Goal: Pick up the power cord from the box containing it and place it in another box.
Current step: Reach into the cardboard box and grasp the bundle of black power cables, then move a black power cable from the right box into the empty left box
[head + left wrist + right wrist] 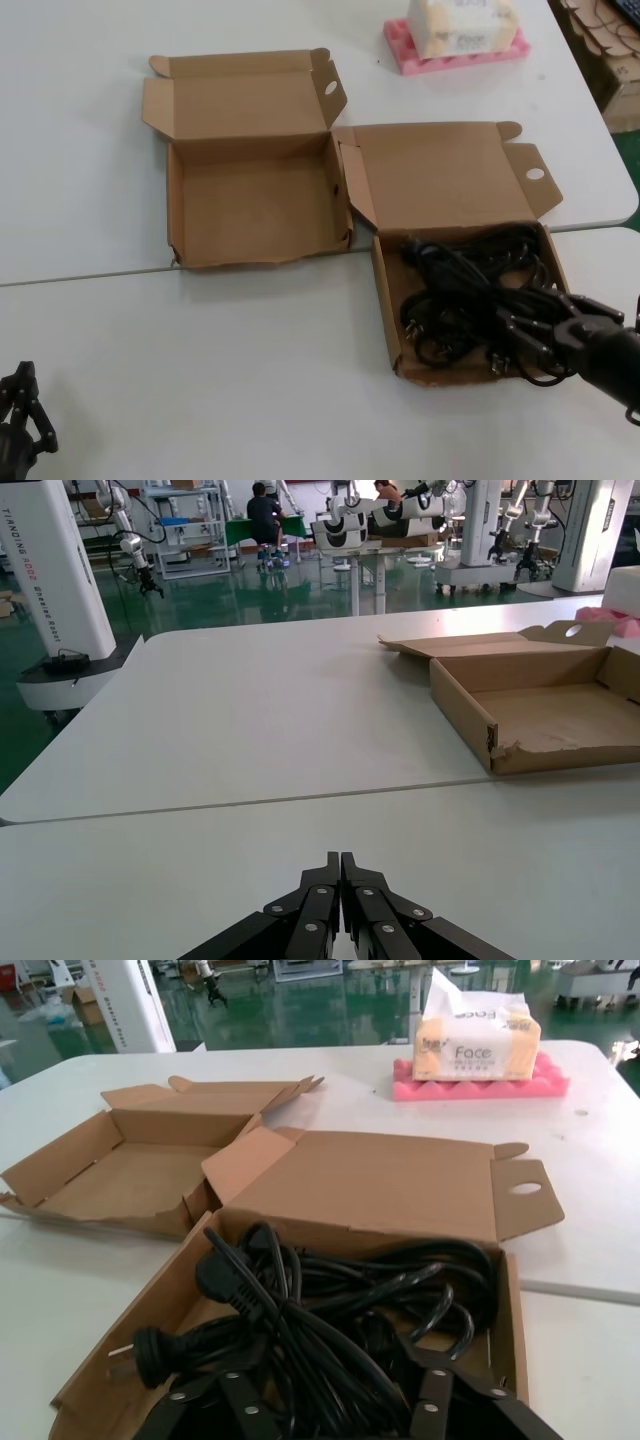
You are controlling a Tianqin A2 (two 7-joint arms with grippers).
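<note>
A black power cord (470, 290) lies coiled in the right-hand brown cardboard box (383, 300), whose lid stands open behind it. My right gripper (520, 335) is above this box, open, with its fingers spread over the cord bundle (340, 1300). Both fingers show in front of the bundle in the right wrist view. The other box (250, 205), with a wavy front edge, sits empty to the left and also shows in the left wrist view (560, 715) and the right wrist view (120, 1175). My left gripper (20, 410) is parked shut at the near left (341, 865).
A tissue box (455, 25) on pink foam (405, 55) stands at the far right of the table. A seam between two white tabletops runs under the boxes. The table's right edge is close to the cord box. Cardboard pieces lie off the table at the far right.
</note>
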